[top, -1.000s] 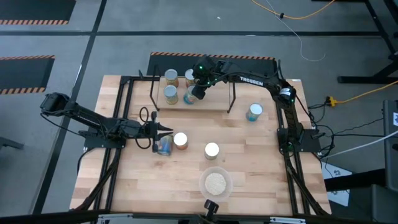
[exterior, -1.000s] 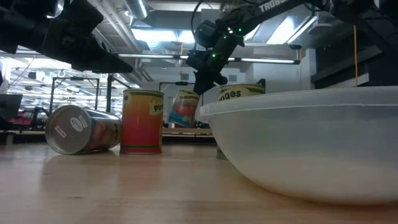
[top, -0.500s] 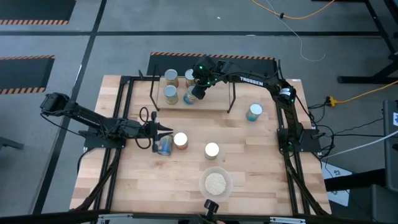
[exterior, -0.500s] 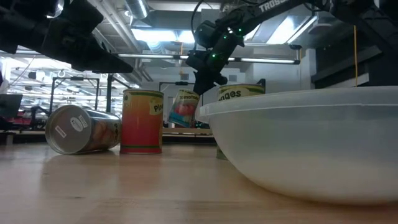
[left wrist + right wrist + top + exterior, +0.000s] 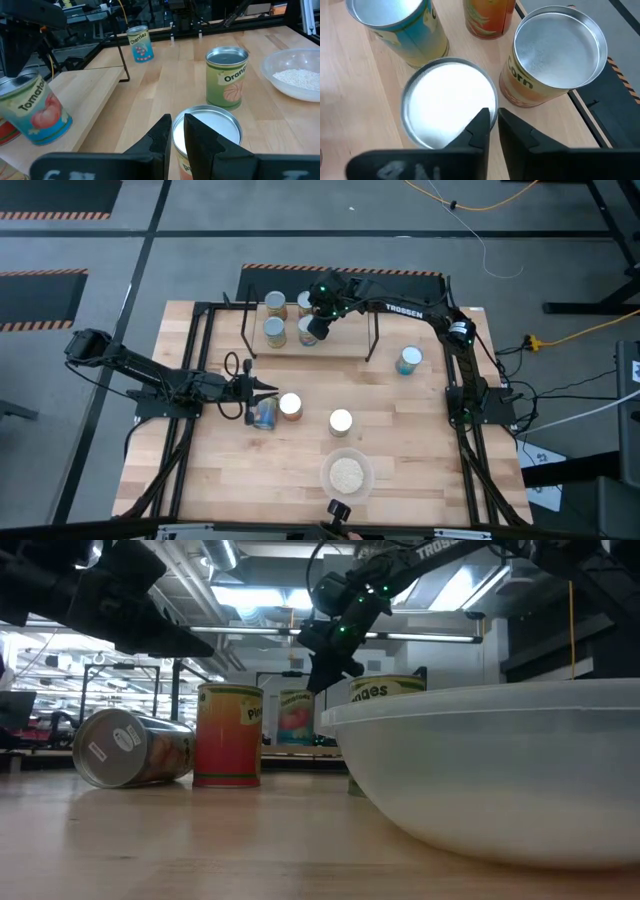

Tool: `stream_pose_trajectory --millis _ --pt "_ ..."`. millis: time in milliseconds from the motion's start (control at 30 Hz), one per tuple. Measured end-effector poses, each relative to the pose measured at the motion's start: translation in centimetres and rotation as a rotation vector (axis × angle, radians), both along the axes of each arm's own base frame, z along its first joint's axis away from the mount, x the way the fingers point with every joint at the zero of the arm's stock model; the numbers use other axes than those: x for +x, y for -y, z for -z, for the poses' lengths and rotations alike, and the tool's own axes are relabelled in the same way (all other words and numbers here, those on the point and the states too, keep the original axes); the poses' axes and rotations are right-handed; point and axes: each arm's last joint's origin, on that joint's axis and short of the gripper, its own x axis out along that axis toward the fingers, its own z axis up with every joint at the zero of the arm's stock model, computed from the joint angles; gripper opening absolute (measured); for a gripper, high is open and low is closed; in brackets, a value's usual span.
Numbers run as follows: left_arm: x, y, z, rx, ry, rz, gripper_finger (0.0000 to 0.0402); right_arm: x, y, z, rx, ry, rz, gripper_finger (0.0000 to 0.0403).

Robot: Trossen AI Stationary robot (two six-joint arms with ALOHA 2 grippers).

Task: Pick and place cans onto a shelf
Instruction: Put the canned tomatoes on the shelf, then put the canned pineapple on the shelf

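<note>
Several cans stand on the shelf [image 5: 345, 345]. The one at its near middle is a blue-labelled tomato can [image 5: 449, 107] with a white top, resting upright on its base. My right gripper [image 5: 492, 122] hangs just over that can's rim, pointing steeply down, its fingers a narrow gap apart. A blue can [image 5: 274, 330], a corn can [image 5: 552, 52] and an orange can [image 5: 275, 302] stand beside it. My left gripper [image 5: 177, 131] hovers slightly open above a white-topped red can [image 5: 290, 405] on the table. My right gripper's fingers [image 5: 479, 124] stand on either side of the tomato can's top rim [image 5: 494, 106], coming from above. Whether they touch the rim I cannot tell. The can stands upright on the shelf board.
On the table, a can [image 5: 265, 416] lies on its side next to the red one. An orange-labelled can [image 5: 340, 421] and a cherries can [image 5: 408, 360] stand farther right. A clear bowl of pale grains [image 5: 346, 474] sits near the front edge.
The tomato can under my right gripper was tilted, hanging off the fingers. It now stands upright on the shelf board. Both arms have kept still.
</note>
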Motion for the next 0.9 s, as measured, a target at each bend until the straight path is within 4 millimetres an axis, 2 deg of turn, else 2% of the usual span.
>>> stream_pose_trajectory --millis 700,900 --pt "0.0 0.0 0.0 0.0 0.0 0.0 0.0043 -0.2 -0.1 -0.1 0.008 -0.013 -0.001 0.0058" --pt "0.0 0.0 0.0 0.0 -0.004 0.0 0.0043 -1.4 -0.7 -2.0 0.017 -0.024 -0.004 0.0058"
